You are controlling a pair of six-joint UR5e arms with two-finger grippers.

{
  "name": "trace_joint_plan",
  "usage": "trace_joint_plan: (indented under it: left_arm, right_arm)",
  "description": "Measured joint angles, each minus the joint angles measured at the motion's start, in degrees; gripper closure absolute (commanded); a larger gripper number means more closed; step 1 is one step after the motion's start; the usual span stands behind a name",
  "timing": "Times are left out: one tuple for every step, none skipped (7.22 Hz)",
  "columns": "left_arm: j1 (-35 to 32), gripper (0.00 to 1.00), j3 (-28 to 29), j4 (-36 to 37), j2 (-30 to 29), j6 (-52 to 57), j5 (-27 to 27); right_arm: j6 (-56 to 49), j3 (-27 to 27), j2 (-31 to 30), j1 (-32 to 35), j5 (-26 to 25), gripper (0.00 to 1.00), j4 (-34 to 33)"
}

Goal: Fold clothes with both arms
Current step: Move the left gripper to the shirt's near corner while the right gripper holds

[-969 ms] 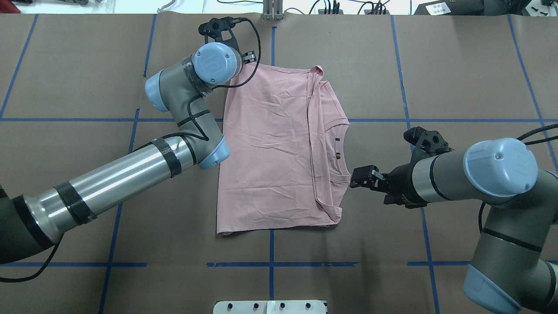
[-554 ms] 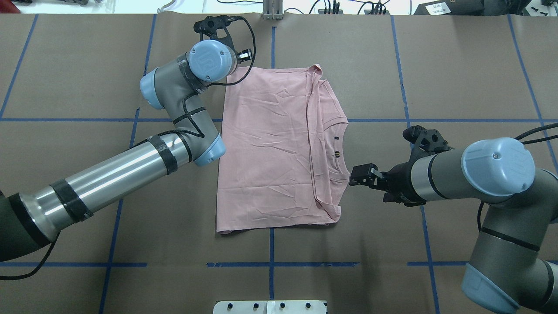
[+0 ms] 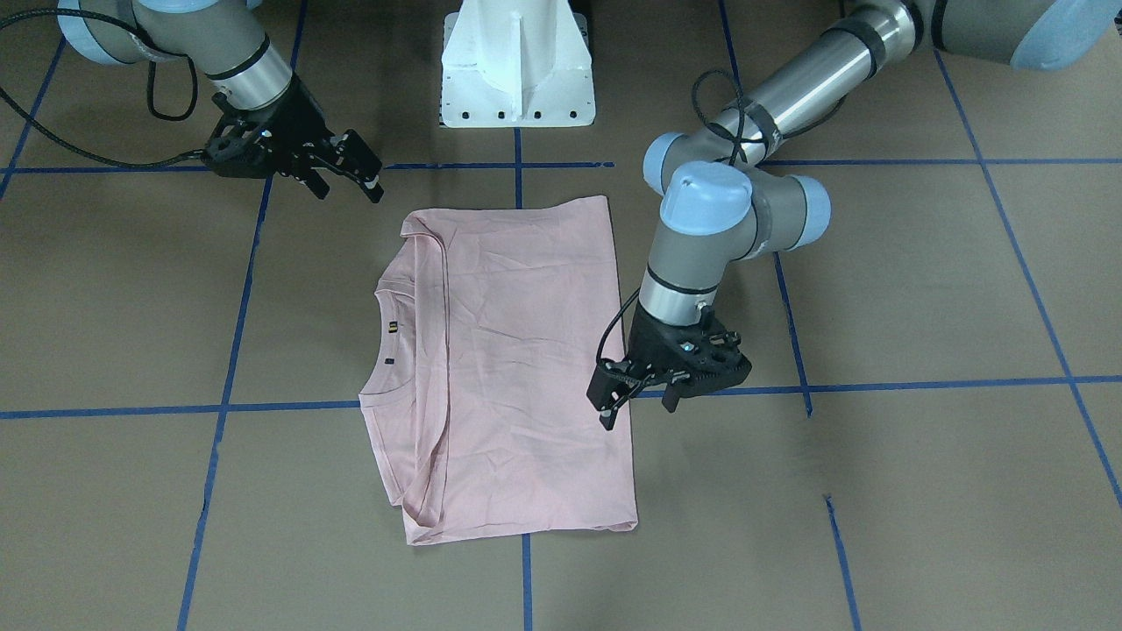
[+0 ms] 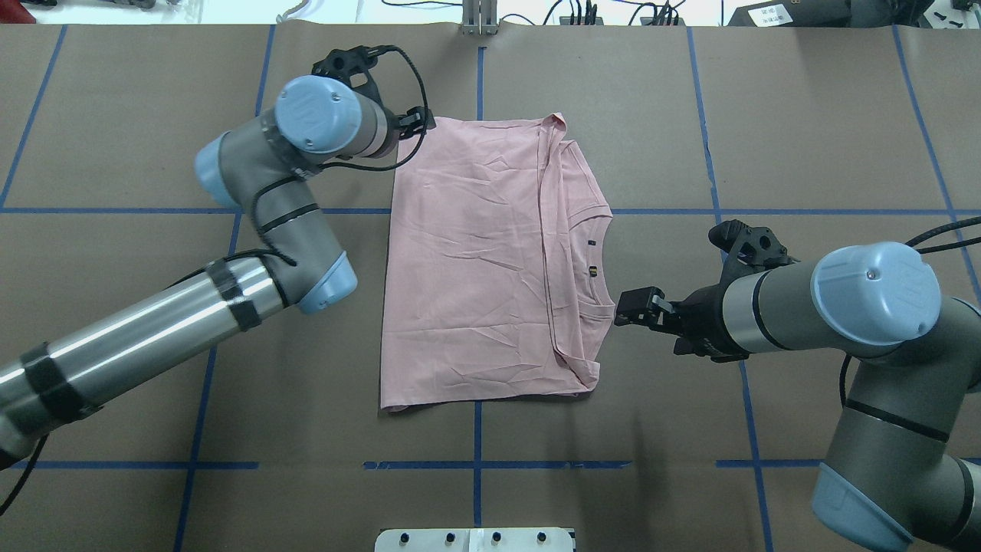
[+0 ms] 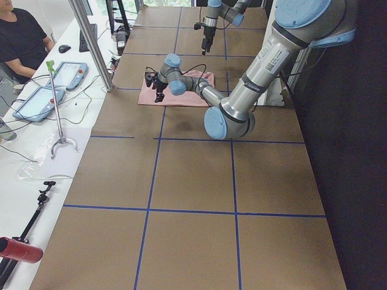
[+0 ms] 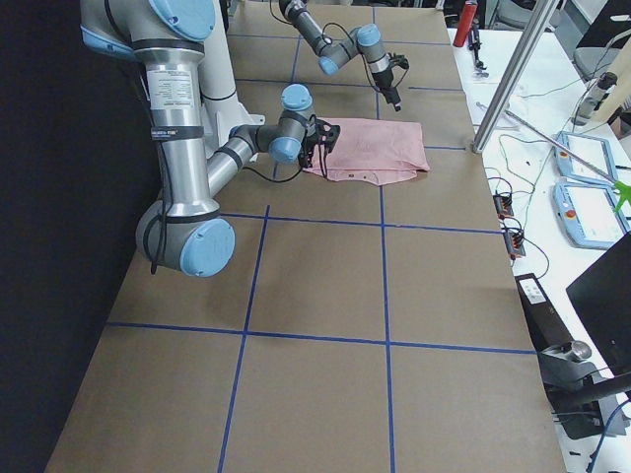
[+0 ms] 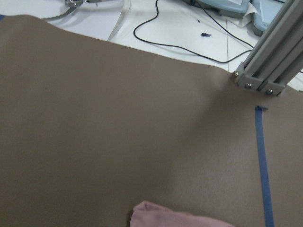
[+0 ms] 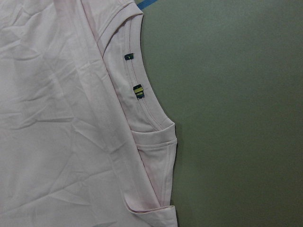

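table (image 4: 115, 330): brown cover — blue tape grid (image 4: 490, 464) | on it: folded pink T-shirt (image 4: 475, 261) — lying flat

- I look down on a pale pink T-shirt (image 8: 57, 118) that fills the left half of my view and lies flat but creased on the counter (image 8: 236, 118).
- Its ribbed collar (image 8: 135, 73) curves from the top towards the middle, with the open neckline facing the bare counter on the right.
- A small dark tag (image 8: 129, 56) sits on the collar band, and a yellow-and-black tag (image 8: 138, 91) sits just below it.
- Below the collar, a folded layer with a stitched hem (image 8: 154, 142) ends at the shirt's right edge.
- A bit of blue tape (image 8: 147, 3) shows at the top edge.
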Motion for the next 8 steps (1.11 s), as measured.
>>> trace_joint_plan:
  left_arm:
    - [2.4, 0.0, -7.5, 6.0, 3.3, -5.7, -1.3]
    - [5.7, 0.0, -13.5, 11.0, 6.1, -11.9, -1.6]
    - [9.6, 0.0, -17.6, 14.9, 8.0, -18.0, -1.5]
    - [13.8, 0.0, -20.0, 18.1, 8.9, -22.9, -0.8]
    - [17.2, 0.0, -21.1, 19.9, 9.3, -26.4, 0.3]
    - [19.5, 0.0, -21.3, 20.6, 9.6, -28.5, 1.0]
    - [20.7, 0.0, -21.2, 20.8, 9.8, -29.3, 1.3]
    - [21.2, 0.0, -21.1, 21.0, 9.8, -29.7, 1.4]
  right_arm:
    - [0.0, 0.0, 0.0, 0.0, -0.1, 0.0, 0.0]
    - [0.0, 0.1, 0.1, 0.0, -0.2, 0.0, 0.0]
    - [0.0, 0.1, 0.1, 0.0, -0.2, 0.0, 0.0]
    - [0.1, 0.1, 0.1, 0.0, -0.2, 0.0, 0.0]
    - [0.1, 0.0, 0.1, 0.0, -0.3, 0.0, 0.0]
    - [0.1, 0.1, 0.1, 0.1, -0.3, 0.0, 0.0]
    - [0.1, 0.1, 0.1, 0.1, -0.4, 0.0, 0.0]
    - [0.1, 0.1, 0.1, 0.1, -0.4, 0.0, 0.0]
